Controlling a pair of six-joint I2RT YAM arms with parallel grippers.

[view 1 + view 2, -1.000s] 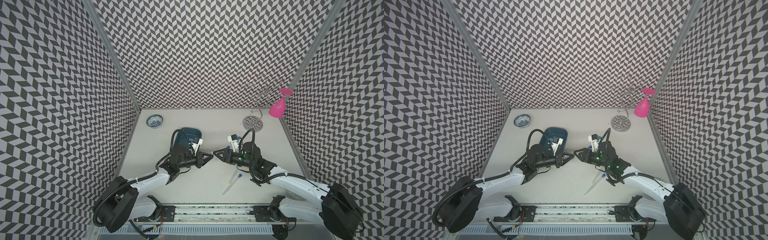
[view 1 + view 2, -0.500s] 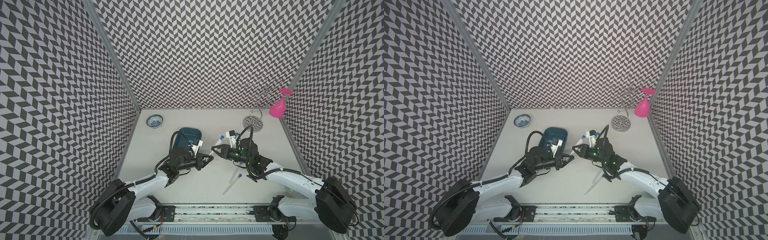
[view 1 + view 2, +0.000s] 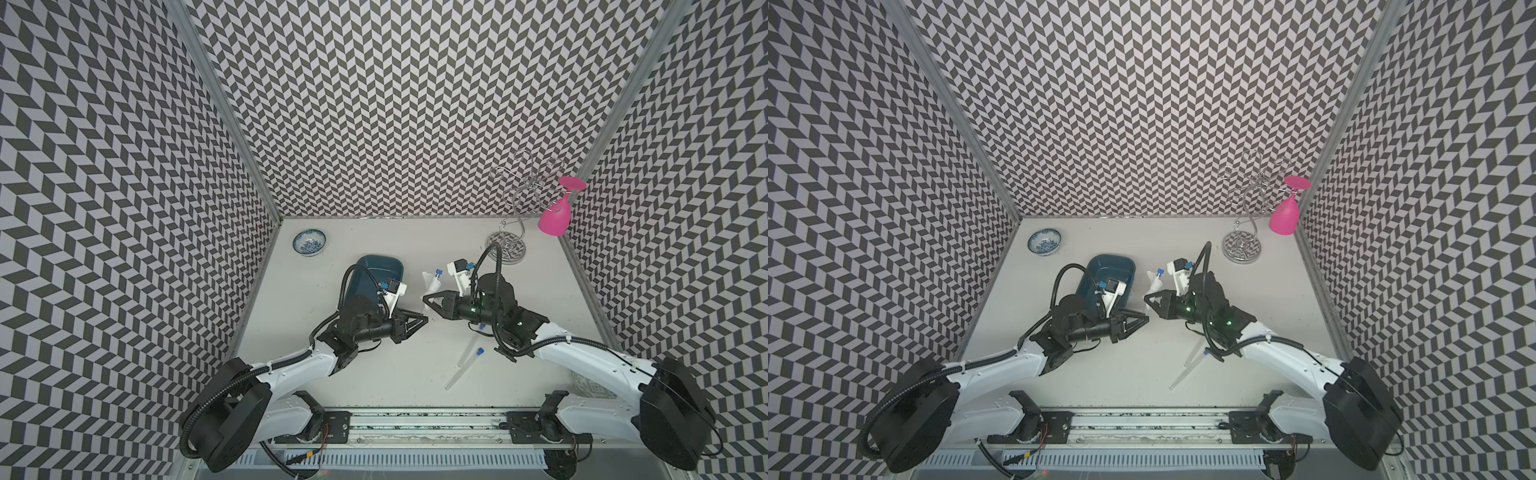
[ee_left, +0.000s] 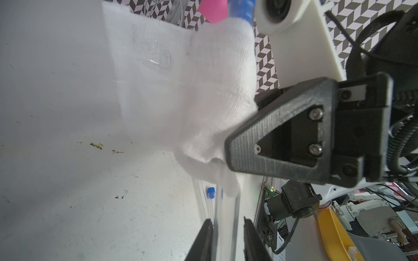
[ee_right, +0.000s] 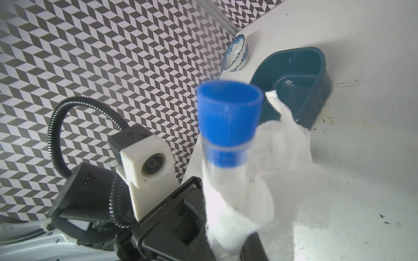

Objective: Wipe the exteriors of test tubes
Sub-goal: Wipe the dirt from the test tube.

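A clear test tube with a blue cap [image 3: 437, 273] [image 5: 228, 117] is held off the table between my two arms, cap end tilted toward the back. A white wipe [image 3: 430, 284] [image 5: 271, 162] is wrapped round its middle. My right gripper [image 3: 426, 300] [image 5: 226, 248] is shut on the wipe and the tube inside it. My left gripper [image 3: 422, 321] [image 4: 227, 222] straddles the tube's bare lower end [image 4: 225, 217], its jaws slightly apart with a slim gap on one side. Two more test tubes [image 3: 467, 359] [image 3: 1190, 361] lie on the table under the right arm.
A teal tub [image 3: 370, 270] sits behind the left arm, and a blue-and-white bowl [image 3: 309, 242] lies at the back left. A wire rack [image 3: 509, 247] with a pink glass [image 3: 555, 218] hanging from it stands at the back right. Patterned walls enclose three sides.
My right jaws have closed on the wipe round the tube. My left jaws have eased apart from the tube's lower end. The wrapped tube's cap end now shows above the right gripper.
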